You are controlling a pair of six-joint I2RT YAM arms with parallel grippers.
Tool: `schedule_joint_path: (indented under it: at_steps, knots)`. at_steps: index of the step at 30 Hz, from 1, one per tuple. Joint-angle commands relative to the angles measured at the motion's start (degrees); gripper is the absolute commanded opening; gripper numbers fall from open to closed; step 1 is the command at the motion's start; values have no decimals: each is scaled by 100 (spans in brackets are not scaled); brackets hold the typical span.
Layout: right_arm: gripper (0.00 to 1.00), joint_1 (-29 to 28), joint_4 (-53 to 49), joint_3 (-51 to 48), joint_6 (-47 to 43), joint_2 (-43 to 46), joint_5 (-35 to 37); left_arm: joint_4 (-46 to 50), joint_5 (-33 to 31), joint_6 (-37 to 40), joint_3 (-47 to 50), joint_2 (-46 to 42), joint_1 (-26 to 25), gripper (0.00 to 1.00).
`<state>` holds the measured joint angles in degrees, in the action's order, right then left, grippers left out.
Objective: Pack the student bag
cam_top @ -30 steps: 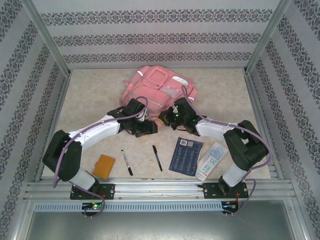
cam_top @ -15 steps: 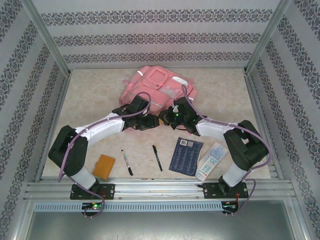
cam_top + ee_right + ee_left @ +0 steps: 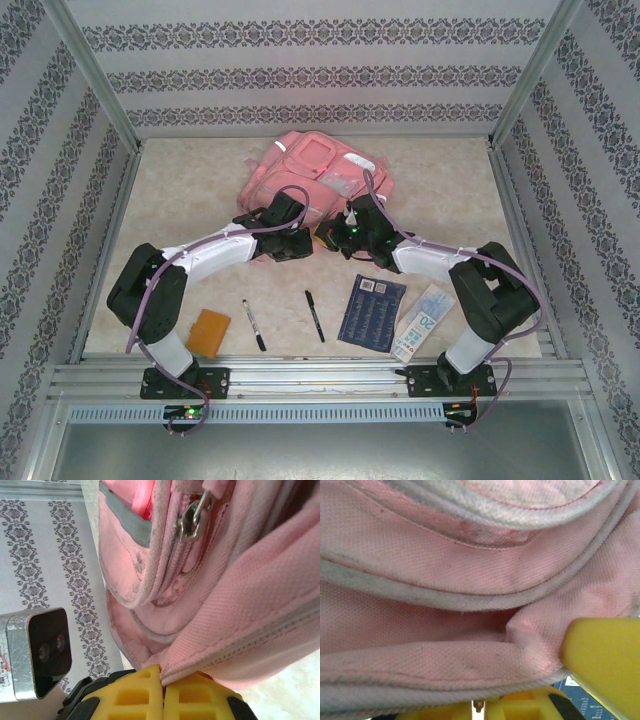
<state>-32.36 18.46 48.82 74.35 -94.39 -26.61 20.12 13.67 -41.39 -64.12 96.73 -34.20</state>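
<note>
Reaching further in than a second ago, the left arm has pushed the left gripper (image 3: 298, 243) up against the near edge of the student bag (image 3: 315, 175). Its jaws have gone from about half open to shut. The bag itself has not moved — it lies flat at the far middle of the table (image 3: 190, 200), front pockets up, its near edge toward the arms.

From the left wrist, a fold of pink cloth is bunched against the yellow fingers (image 3: 602, 655), so I think this gripper has pinched the bag's rim. The right gripper (image 3: 335, 235) is just beside it on the same edge. Its jaws are closed tight on a strip of pink cloth with a zip line in it, and a silver zip pull (image 3: 192, 522) hangs close by.

Two grips side by side look like a way to pull the bag's mouth apart, so things can go in.

Nothing looks packed yet. These things wait near the arms' bases, well apart from the bag:
- the dark blue booklet (image 3: 372, 312)
- the long packet (image 3: 422, 322)
- one black pen (image 3: 254, 325) and one white pen with black ends (image 3: 314, 315)
- the small orange pad (image 3: 208, 331)
</note>
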Motion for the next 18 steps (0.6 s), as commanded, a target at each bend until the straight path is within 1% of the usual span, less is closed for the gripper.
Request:
schedule_joint_path:
  at_steps: [1,3,5,10,14,18]
  knots:
    - [0,84,287,-64,-301,317,-160,65,-178,320,-34,-216,-52,6]
    - [0,180,226,-109,-412,325,-169,151,-187,420,-8,-334,-43,1]
    - [0,278,124,-136,-551,340,-161,251,-203,490,30,-461,-26,0]
    - [0,536,-187,-221,-968,408,-66,469,-279,647,264,-838,103,0]
    - [0,814,-229,-352,-1086,413,-93,525,-259,777,550,-1165,345,0]
    - [0,1174,-246,-434,-1129,404,-210,732,-313,1202,753,-1444,597,0]
